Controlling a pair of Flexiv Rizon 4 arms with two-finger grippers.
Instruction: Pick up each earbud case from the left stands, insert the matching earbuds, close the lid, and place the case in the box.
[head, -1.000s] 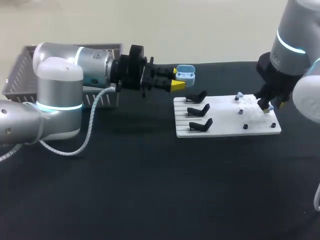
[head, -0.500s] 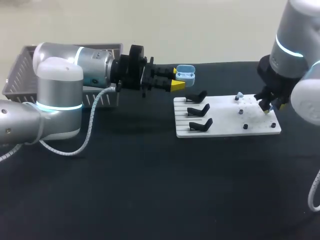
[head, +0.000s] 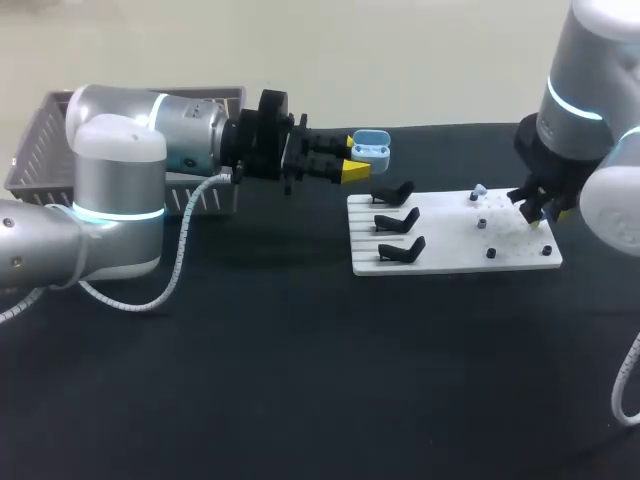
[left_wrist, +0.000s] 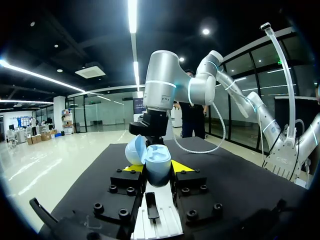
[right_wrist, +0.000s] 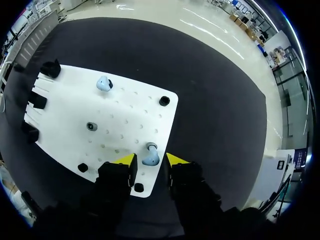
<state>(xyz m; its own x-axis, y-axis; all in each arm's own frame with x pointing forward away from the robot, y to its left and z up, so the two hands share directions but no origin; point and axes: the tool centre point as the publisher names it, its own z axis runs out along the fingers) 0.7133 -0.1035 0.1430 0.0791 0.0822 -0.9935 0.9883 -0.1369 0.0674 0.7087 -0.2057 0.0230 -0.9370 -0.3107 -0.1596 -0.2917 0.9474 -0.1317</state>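
Left jaws clench the open light-blue earbud case (head: 371, 147), holding it in the air near the black stands (head: 397, 221) on the white board (head: 455, 262). Right jaws hang released over the board, with a light-blue earbud (right_wrist: 150, 158) between them, touching neither.

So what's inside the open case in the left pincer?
Head view: the case shows two dark sockets, apparently empty. Seen from the left pincer, only its shell shows.
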